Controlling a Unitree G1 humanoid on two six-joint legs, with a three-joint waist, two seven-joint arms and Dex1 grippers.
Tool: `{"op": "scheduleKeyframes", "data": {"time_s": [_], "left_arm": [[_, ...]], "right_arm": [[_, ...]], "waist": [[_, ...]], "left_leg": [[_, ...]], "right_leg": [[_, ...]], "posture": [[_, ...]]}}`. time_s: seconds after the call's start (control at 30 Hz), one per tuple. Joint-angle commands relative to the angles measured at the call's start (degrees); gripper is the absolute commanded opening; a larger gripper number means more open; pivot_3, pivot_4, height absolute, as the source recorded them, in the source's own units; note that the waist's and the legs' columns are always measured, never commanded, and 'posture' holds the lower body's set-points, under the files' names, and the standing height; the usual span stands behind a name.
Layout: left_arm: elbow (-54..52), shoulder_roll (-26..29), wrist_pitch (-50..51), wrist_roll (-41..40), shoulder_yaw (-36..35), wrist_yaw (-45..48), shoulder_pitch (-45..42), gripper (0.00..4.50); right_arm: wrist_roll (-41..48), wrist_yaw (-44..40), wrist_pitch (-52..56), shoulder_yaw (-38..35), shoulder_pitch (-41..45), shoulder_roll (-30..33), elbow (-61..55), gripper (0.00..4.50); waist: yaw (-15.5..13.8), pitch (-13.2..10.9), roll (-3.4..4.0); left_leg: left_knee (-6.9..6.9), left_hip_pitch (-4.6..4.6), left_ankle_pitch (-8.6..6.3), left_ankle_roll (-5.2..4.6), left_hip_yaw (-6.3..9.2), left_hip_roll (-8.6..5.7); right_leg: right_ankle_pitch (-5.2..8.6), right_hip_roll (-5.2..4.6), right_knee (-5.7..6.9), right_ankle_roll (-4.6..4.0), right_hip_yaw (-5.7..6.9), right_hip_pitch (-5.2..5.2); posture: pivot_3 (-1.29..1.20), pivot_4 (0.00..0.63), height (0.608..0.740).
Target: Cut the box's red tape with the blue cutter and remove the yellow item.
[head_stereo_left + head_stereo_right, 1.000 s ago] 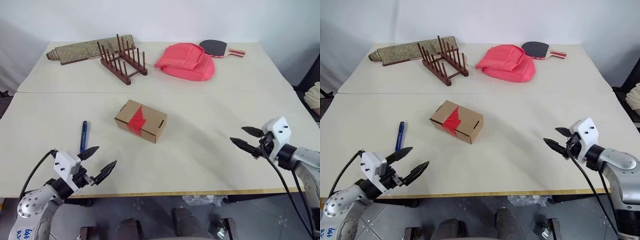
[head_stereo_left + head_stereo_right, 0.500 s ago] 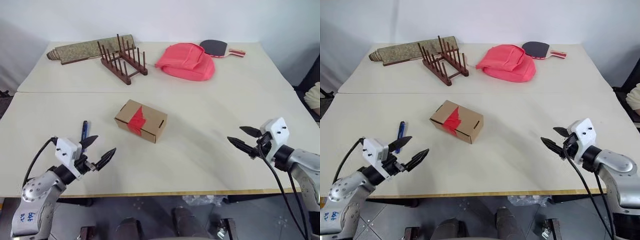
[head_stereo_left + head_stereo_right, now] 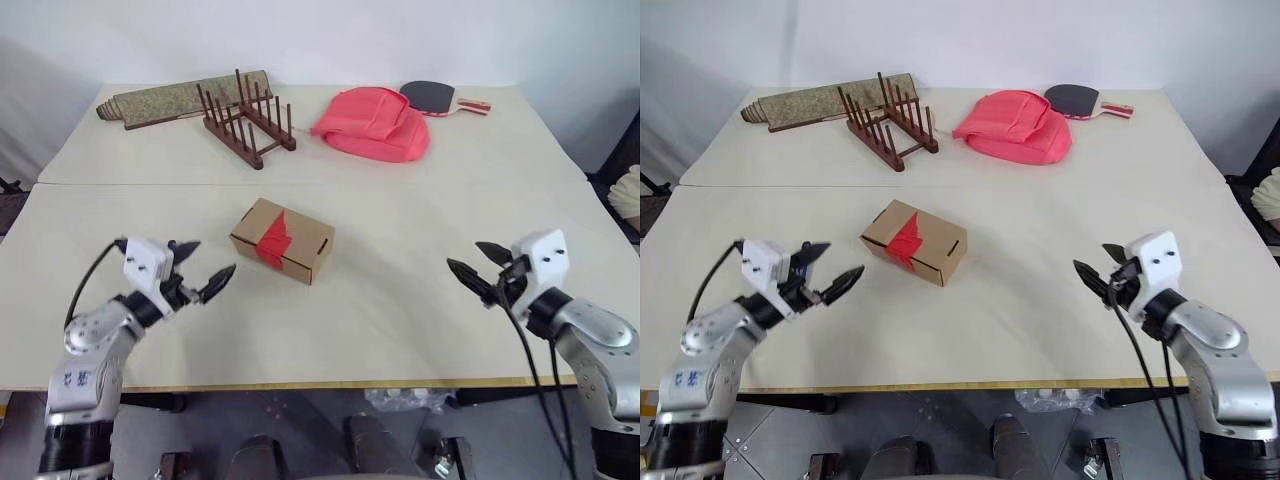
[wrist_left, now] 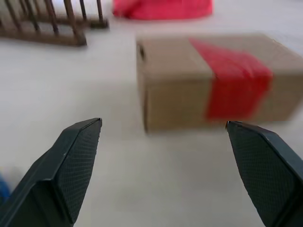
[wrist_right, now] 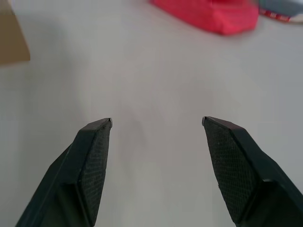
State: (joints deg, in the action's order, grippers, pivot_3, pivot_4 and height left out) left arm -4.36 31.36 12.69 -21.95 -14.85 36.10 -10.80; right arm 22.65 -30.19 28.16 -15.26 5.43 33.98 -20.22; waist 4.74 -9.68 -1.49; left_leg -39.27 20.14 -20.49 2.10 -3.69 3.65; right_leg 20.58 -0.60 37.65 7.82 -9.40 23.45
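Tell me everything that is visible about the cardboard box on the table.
The box is small, rectangular and of brown cardboard, closed, lying flat and turned at an angle on the near table. A ragged strip of red tape runs across its top and down one long side. A slot cut-out shows in each of the two short ends. Nothing touches it but the table; the left tool is close, apart from it.

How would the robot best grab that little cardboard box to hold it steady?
Probably from above, pinching the box by its two long sides near its right end, clear of the red tape: it lies flat, and that is its narrower span.
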Motion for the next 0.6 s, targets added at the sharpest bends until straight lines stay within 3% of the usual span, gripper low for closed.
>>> {"op": "scheduleKeyframes", "data": {"time_s": [0.03,0.23,0.27,0.43,0.6], "left_arm": [[3.23,-0.53,-0.91,0.67,1.11,0.38,-2.65,3.59],[13.54,-0.84,0.12,0.72,2.59,1.38,-11.44,1.74],[15.49,-0.74,0.07,1.00,2.78,1.50,-12.98,1.51],[25.19,-1.19,-3.22,4.09,3.47,0.26,-20.11,0.03],[36.30,-2.24,-7.80,6.79,3.95,-0.88,-27.65,0.03]], "right_arm": [[-1.54,3.96,0.31,-0.11,-0.22,-1.29,-3.95,2.27],[-0.17,5.78,6.57,3.70,0.48,-2.38,-9.51,0.19],[0.18,6.21,7.81,4.56,1.18,-2.83,-10.25,0.03],[-0.16,7.38,11.02,8.60,4.02,-4.30,-11.38,0.00],[-0.63,8.93,14.57,12.71,8.52,-6.17,-10.45,0.00]], "waist": [[0.00,0.00,0.00],[-0.01,0.00,-0.01],[0.00,0.00,-0.01],[0.04,0.01,-0.02],[-0.05,0.01,-0.02]], "left_leg": [[0.00,0.00,0.01,0.03,0.00,0.02],[0.03,0.07,0.04,0.13,0.00,0.06],[0.03,0.06,0.05,0.16,0.01,0.07],[0.02,0.05,0.13,0.20,0.02,0.06],[0.02,0.10,0.14,0.21,0.04,0.07]], "right_leg": [[0.00,0.00,0.00,0.00,0.01,0.00],[-0.01,-0.16,0.17,0.01,0.42,0.22],[-0.02,-0.16,0.19,0.00,0.46,0.22],[-0.07,-0.11,0.19,-0.08,0.50,0.22],[-0.07,-0.20,0.21,-0.08,0.69,0.28]], "posture": [[0.00,0.150,0.740],[0.00,0.150,0.740],[0.00,0.150,0.740],[0.00,0.150,0.740],[0.00,0.150,0.740]]}}
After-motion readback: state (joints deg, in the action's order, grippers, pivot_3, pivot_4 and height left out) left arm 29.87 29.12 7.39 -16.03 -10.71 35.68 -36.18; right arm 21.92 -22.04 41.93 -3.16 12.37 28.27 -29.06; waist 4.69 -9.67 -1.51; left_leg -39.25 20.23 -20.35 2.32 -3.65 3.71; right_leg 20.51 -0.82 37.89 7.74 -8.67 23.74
